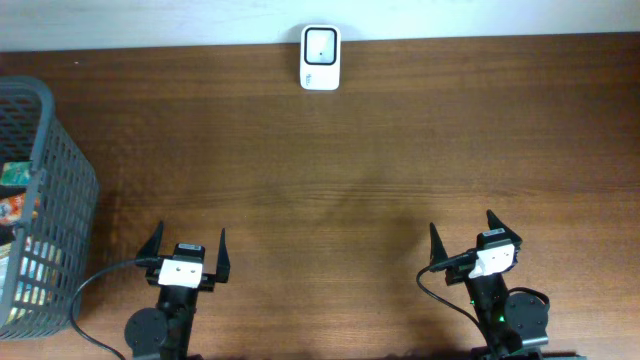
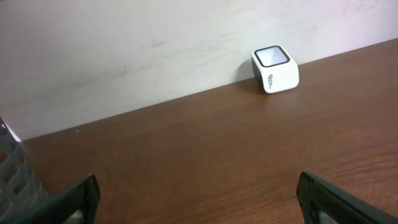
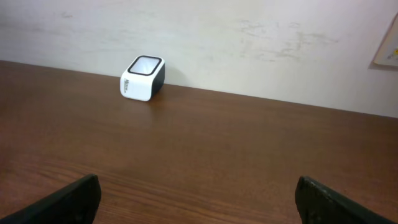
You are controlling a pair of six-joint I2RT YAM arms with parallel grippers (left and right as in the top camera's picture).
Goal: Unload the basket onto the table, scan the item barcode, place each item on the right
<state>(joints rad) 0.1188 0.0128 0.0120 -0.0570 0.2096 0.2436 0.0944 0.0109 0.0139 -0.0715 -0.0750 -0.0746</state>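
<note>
A white barcode scanner with a dark window stands at the table's far edge, against the wall; it also shows as the scanner at upper right in the left wrist view and the scanner at upper left in the right wrist view. Colourful packaged items lie inside a grey wire basket at the far left; no barcode shows. My left gripper and right gripper hover near the table's front edge, both open with nothing between their fingers.
The basket's mesh wall stands close to the left of my left gripper. Bare brown tabletop stretches between the grippers and the scanner. A pale wall backs the table, with a paper's corner on it.
</note>
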